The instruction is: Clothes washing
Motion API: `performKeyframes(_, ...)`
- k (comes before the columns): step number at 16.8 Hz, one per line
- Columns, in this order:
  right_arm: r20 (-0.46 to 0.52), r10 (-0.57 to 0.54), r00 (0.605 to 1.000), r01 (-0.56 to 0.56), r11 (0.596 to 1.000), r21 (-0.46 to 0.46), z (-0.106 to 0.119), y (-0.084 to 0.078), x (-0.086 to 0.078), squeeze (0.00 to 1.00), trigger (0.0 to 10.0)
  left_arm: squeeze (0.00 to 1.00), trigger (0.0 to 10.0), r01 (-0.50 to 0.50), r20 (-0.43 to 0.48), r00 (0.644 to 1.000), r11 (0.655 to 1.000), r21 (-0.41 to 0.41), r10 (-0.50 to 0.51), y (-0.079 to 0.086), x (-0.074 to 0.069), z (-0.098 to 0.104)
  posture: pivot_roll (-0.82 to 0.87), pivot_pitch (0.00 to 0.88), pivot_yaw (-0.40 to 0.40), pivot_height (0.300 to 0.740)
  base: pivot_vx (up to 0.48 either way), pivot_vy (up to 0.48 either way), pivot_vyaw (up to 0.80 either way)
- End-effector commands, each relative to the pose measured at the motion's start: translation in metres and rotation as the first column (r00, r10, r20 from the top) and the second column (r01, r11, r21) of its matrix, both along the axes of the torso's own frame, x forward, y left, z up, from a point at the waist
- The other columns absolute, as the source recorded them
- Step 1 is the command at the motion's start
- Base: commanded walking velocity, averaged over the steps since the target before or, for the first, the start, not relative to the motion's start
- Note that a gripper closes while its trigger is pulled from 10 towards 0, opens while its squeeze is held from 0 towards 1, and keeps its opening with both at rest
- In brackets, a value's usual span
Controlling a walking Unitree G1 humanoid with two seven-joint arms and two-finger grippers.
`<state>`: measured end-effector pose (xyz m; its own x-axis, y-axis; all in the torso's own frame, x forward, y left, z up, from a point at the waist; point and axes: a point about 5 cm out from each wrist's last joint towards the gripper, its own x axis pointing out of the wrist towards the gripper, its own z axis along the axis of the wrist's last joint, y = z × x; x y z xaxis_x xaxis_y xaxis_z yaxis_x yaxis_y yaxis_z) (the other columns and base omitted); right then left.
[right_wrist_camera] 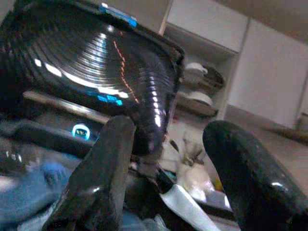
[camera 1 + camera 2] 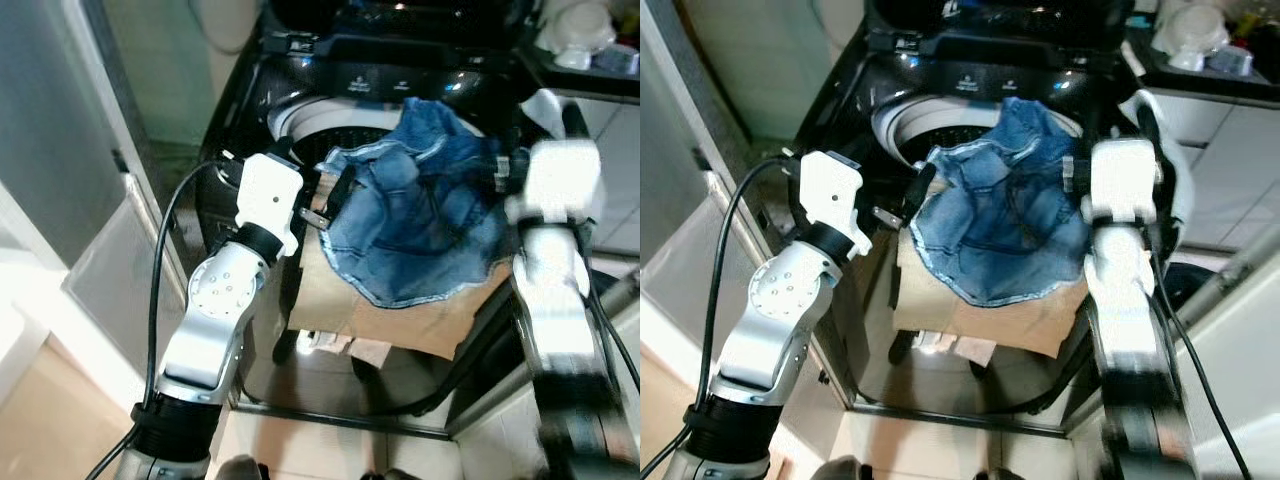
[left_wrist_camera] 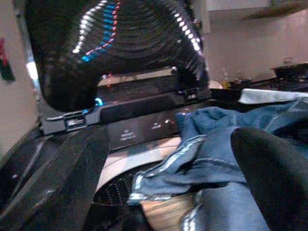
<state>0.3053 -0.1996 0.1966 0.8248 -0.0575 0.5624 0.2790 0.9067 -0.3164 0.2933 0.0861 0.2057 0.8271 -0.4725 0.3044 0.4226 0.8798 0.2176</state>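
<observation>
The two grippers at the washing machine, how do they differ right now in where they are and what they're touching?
The left gripper sits at the left edge of the blue denim garment, one finger against the cloth; the right gripper is at the garment's right side, its fingers pointing past it toward the raised lid. Both have fingers spread, and both flank the garment over the washer's drum opening.

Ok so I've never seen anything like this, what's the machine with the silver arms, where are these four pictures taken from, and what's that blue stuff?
It's a humanoid robot doing laundry. Two pictures come from its head, looking down; the other two come from cameras on its wrists, looking along black fingers. It stands at a top-loading washing machine with the lid up. A blue denim garment is draped over a brown cardboard box at the drum's edge. The left gripper is at the denim's edge, jaws apart. The right gripper is also open.
</observation>
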Motion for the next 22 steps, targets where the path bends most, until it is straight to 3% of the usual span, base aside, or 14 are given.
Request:
performKeyframes(1,0.023,0.012,1.0,-0.011,0.999,-0.046,0.007,0.003,-0.009,0.0,10.0,0.0,10.0,0.03,0.009,1.0,1.0,0.009,-0.03,-0.005,0.001,0.002,-0.02,0.0,-0.005,0.74,0.0,0.0,0.0)
performKeyframes(3,-0.05,0.055,0.997,-0.058,0.996,-0.072,-0.008,0.009,-0.034,0.0,10.0,0.0,10.0,0.041,0.01,0.999,0.999,0.01,-0.041,-0.006,0.002,0.003,-0.03,0.0,0.002,0.74,0.0,0.0,0.0)
performKeyframes(4,-0.071,0.064,0.995,-0.07,0.995,-0.074,-0.011,0.01,-0.037,0.0,10.0,0.0,10.0,0.042,0.009,0.999,0.999,0.008,-0.042,-0.006,0.002,0.003,-0.03,0.0,0.002,0.74,0.0,0.0,0.0)
performKeyframes(5,-0.153,0.076,0.985,-0.082,0.996,-0.035,-0.025,0.008,-0.038,0.0,10.0,0.0,10.0,0.043,0.009,0.999,0.999,0.005,-0.043,-0.007,0.003,0.003,-0.04,0.0,0.001,0.74,0.0,0.0,0.0)
performKeyframes(7,-0.264,0.105,0.959,-0.082,0.992,0.097,-0.041,0.009,-0.023,0.0,10.0,0.0,10.0,0.044,0.016,0.999,0.999,0.001,-0.044,-0.008,0.005,0.004,-0.03,0.0,0.002,0.74,0.0,0.0,0.0)
performKeyframes(10,-0.33,0.21,0.92,-0.143,0.966,0.217,-0.046,0.017,-0.009,0.0,10.0,0.0,10.0,0.04,0.024,0.999,0.999,0.004,-0.04,-0.007,0.006,0.005,-0.01,0.0,-0.005,0.74,0.0,0.0,0.0)
performKeyframes(11,-0.371,0.27,0.889,-0.162,0.941,0.298,-0.052,0.024,0.0,0.0,10.0,0.0,10.0,0.025,0.031,0.999,1.0,0.005,-0.025,-0.004,0.006,0.006,0.0,0.0,-0.013,0.74,0.0,0.0,0.0)
performKeyframes(19,-0.433,0.413,0.801,-0.129,0.826,0.549,-0.069,0.042,0.023,0.0,10.0,0.0,10.0,-0.067,0.082,0.994,0.998,-0.021,0.068,0.012,0.008,0.017,0.06,0.0,-0.04,0.74,0.0,0.0,0.0)
performKeyframes(20,-0.447,0.486,0.751,-0.161,0.791,0.59,-0.075,0.049,0.023,0.0,10.0,0.0,10.0,-0.079,0.085,0.993,0.997,-0.022,0.081,0.013,0.007,0.017,0.07,0.0,-0.045,0.74,0.0,0.0,0.0)
performKeyframes(22,-0.471,0.507,0.722,-0.161,0.785,0.598,-0.082,0.052,0.024,0.0,10.0,0.0,10.0,-0.087,0.086,0.992,0.996,-0.024,0.089,0.014,0.007,0.017,0.07,0.0,-0.045,0.74,0.0,0.0,0.0)
